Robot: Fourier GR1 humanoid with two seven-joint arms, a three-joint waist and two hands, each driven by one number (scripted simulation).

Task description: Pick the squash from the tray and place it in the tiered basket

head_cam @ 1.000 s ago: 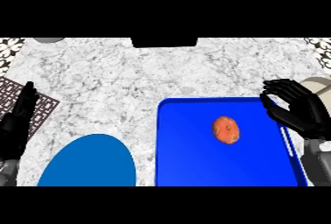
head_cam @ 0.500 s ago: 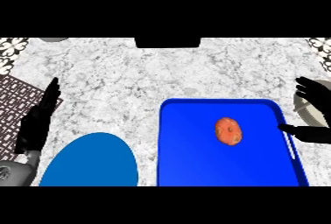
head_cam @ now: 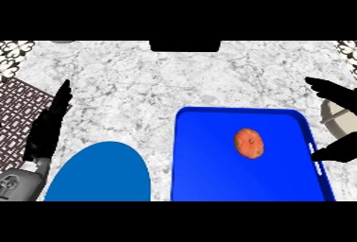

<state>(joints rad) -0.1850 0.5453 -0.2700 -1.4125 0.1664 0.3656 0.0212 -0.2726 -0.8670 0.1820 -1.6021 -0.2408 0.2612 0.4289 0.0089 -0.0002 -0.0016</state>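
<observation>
The orange squash (head_cam: pixel 249 143) lies on the blue tray (head_cam: pixel 209 179) at the lower right, about midway between the tray's left and right sides. My right hand (head_cam: pixel 333 93) shows at the right edge, open, with fingers above and the thumb (head_cam: pixel 340 151) over the tray's right rim; it stays apart from the squash. My left hand (head_cam: pixel 47 127) stands open at the left, fingers pointing up, beside a dark mesh surface (head_cam: pixel 17 111) that may be the tiered basket.
A blue oval plate (head_cam: pixel 97 177) lies at the lower left, between my left hand and the tray. A grey round object (head_cam: pixel 336 118) sits at the right edge behind my right hand. A black block (head_cam: pixel 185 46) is at the counter's far edge.
My right hand has shifted toward the right edge, its fingers and thumb spread wider. My left hand has moved inward to the right. The squash lies where it was on the tray.
</observation>
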